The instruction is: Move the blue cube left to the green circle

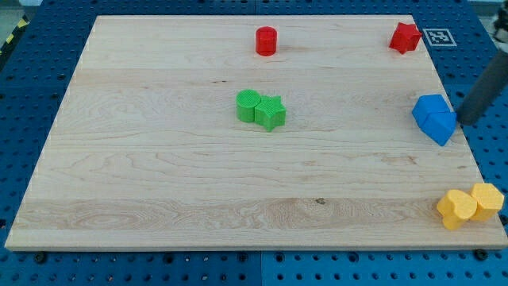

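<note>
The counter (159, 175) is a pale wooden board lying on a blue pegboard (32, 87); there are no containers on it, only loose blocks.

The blue blocks (435, 118) sit near the counter's right edge, about mid-height in the view. Two blue pieces are pressed together there: an upper one and a lower one, the lower reaching toward the view's bottom right. Which of them is a cube cannot be made out clearly.

The green circle (248, 106) stands well apart from them, near the middle of the counter and a little toward the view's top. A green star (271, 113) touches it on the view's right side.

A red cylinder (266, 40) stands near the top edge, above the green pair. A red star-like block (406, 37) lies in the top right corner, beside a black-and-white marker (437, 36) fixed just off the board. Two yellow blocks (471, 205), touching each other, rest at the bottom right corner, partly over the counter's edge.

The rod comes in from the view's right edge, slanting down and to the left. My tip (460, 122) is just beside the blue blocks, on their right side, touching them or nearly so. The arm carries no jaws, so there is nothing to be apart or together.
</note>
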Robot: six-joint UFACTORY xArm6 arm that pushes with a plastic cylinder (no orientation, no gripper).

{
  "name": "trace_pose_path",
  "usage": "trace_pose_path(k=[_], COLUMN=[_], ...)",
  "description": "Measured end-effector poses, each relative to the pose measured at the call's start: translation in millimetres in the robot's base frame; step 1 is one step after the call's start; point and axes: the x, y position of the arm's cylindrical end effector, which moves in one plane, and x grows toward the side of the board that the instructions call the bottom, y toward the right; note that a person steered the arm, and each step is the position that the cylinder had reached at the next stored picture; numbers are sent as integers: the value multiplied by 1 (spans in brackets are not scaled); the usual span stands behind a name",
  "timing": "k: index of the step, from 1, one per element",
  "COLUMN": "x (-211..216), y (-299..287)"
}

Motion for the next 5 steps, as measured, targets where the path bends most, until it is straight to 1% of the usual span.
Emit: trace_pose_path(k=[1,2,3,4,5], x=[-1,-16,-34,-33,-37], y=[-60,-107,-123,-100,-102])
